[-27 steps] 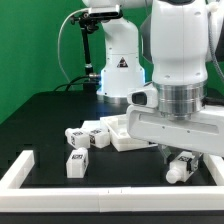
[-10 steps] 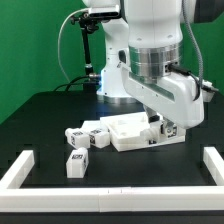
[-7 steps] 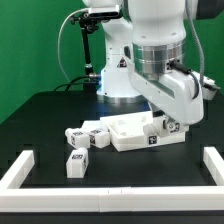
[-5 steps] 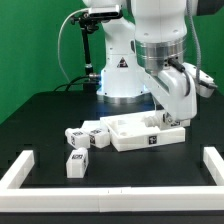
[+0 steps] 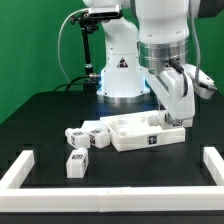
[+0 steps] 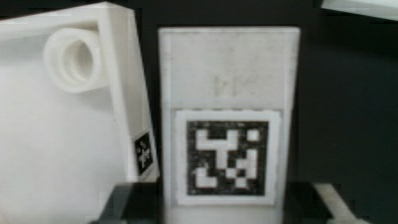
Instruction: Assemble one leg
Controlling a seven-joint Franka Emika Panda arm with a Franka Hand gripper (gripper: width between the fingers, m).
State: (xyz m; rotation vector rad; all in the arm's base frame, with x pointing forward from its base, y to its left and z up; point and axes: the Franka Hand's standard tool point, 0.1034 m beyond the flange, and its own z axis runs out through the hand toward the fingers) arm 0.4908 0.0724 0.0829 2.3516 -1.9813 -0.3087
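My gripper (image 5: 168,120) hangs at the right end of the flat white panel (image 5: 135,135) in the exterior view. It is shut on a white leg (image 5: 170,124). In the wrist view this leg (image 6: 222,110) fills the middle, its black-and-white tag facing the camera, with the fingers (image 6: 128,205) at either side of its near end. The panel (image 6: 45,120) lies right beside it, with a round corner hole (image 6: 71,60) close to the leg's far end. Three more legs lie apart: two (image 5: 76,135) (image 5: 98,133) by the panel's left side, one (image 5: 77,163) nearer the front.
White bars stand at the front left (image 5: 20,172) and front right (image 5: 212,168) of the black table. The robot's white base (image 5: 120,75) rises behind the panel, with a green backdrop beyond.
The gripper has carried the leg from the table's front right back to the panel's right end. Over the last second the wrist has turned there.
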